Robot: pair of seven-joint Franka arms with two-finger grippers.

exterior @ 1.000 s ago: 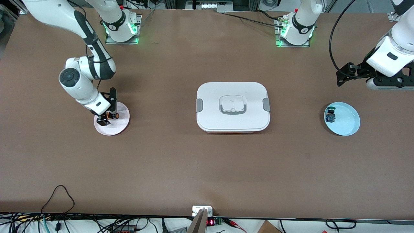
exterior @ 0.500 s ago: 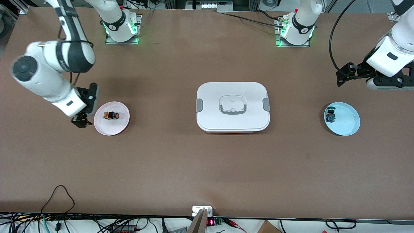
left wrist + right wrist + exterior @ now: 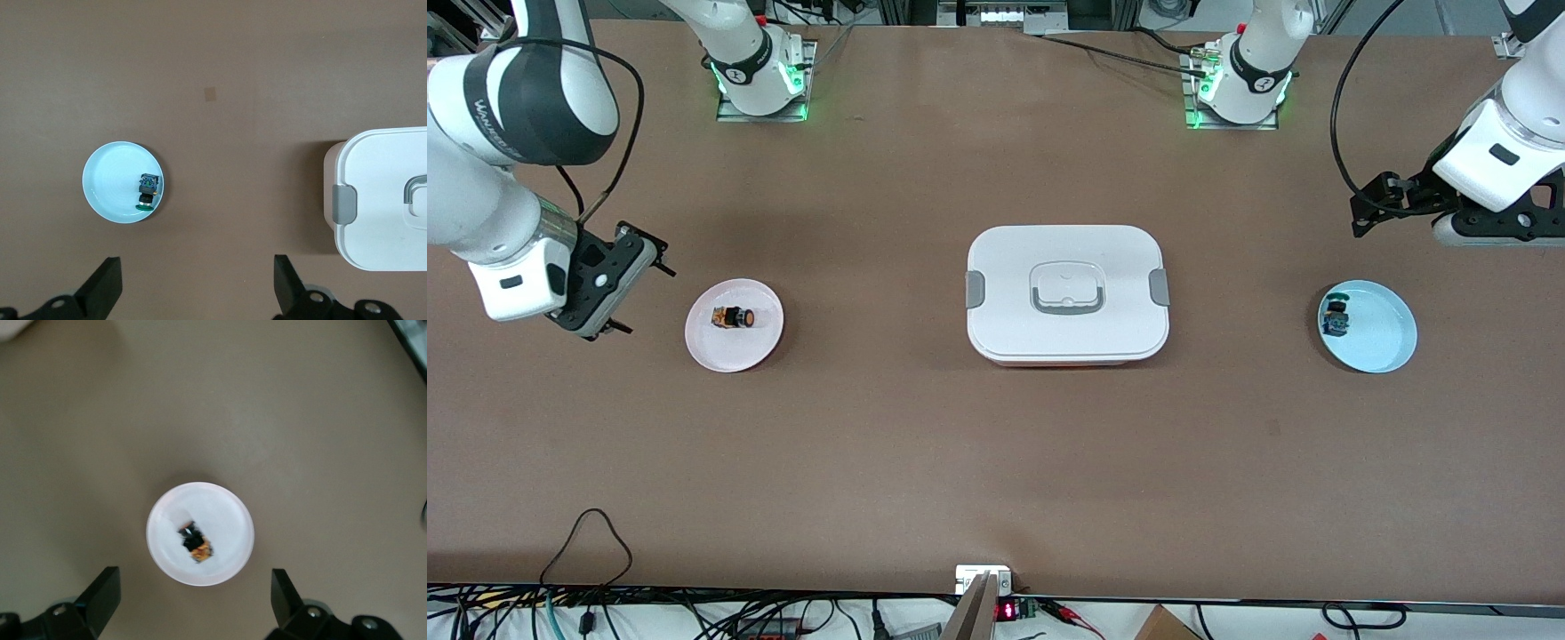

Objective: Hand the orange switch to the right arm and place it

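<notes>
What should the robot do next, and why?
Probably nothing but park. The orange switch already lies on the pink plate, and the right end effector is open and up over the table beside that plate. The left end effector is open too, waiting near the blue plate. I would guess that the right arm just backs off a bit.

The orange switch (image 3: pixel 734 316) — tiny, black-bodied, orange-capped — lies on its side in the pink plate (image 3: pixel 760 342).
</notes>
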